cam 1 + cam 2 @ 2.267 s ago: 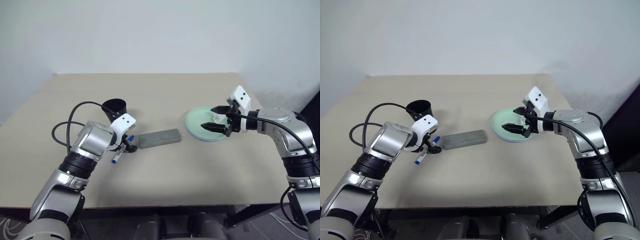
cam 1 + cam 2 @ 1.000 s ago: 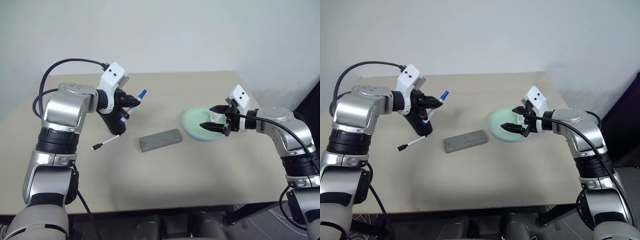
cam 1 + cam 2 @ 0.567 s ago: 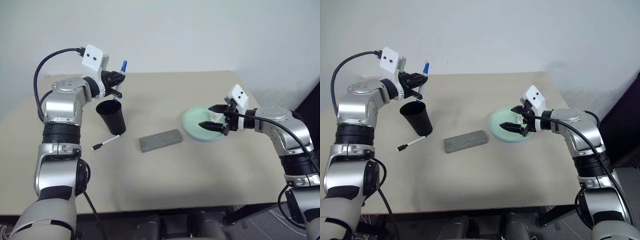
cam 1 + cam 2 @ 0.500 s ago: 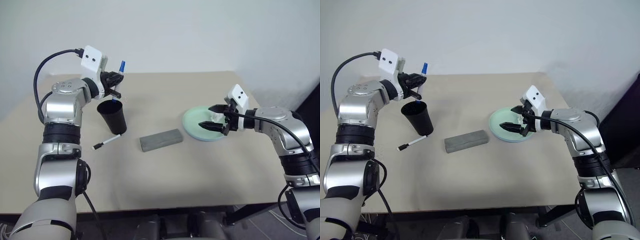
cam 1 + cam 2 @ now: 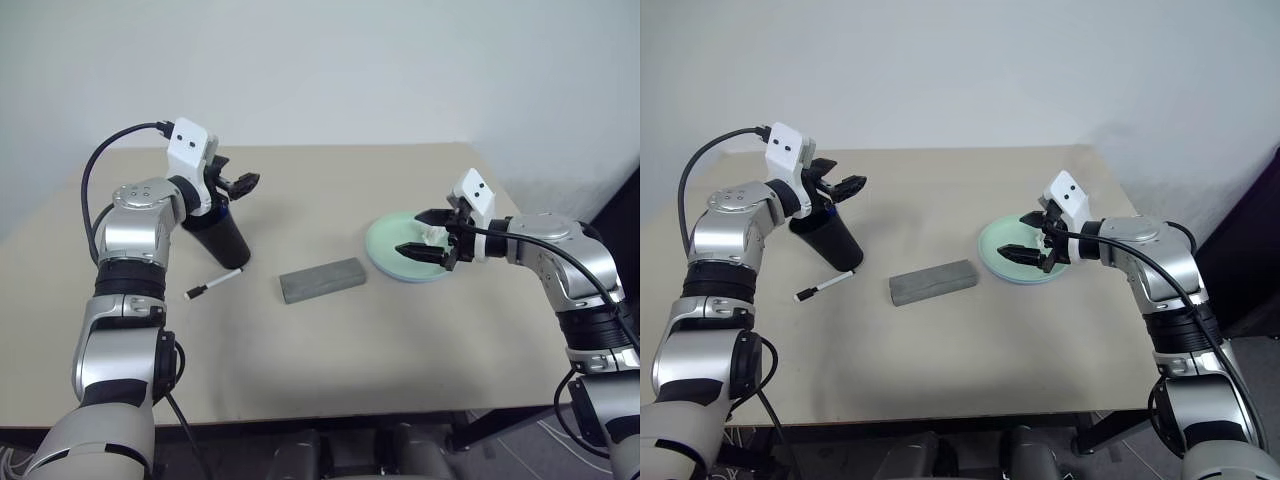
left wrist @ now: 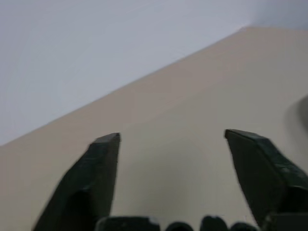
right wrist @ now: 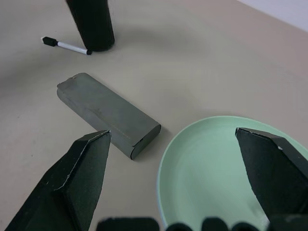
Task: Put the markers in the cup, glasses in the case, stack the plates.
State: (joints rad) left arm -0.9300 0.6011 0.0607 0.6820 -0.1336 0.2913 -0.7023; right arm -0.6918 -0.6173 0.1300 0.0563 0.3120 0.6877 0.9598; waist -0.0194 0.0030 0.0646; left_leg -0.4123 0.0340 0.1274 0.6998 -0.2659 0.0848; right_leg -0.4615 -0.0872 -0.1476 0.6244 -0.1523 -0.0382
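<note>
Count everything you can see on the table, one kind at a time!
Cups: 1, black cup
Markers: 2, black-capped marker lying out, blue-capped marker in the cup
Cases: 1, grey case
Plates: 2, green plate on blue plate
Tissues: 1, white tissue
Total: 7

Beige worktop (image 5: 330, 370) with plain matte surface, against a pale wall. On it: black cup (image 5: 222, 238) standing upright toward the robot's left side; black-capped marker (image 5: 213, 285) lying flat just beside the cup's base, on the near side, not touching it as far as visible; grey case (image 5: 321, 279) lying flat near the middle, lid shut, apart from marker and cup; light green plate (image 5: 400, 250) toward the right, sitting on a light blue plate (image 7: 161, 211) whose rim peeks out beneath; something small and white on the green plate, too hidden to tell.
</note>
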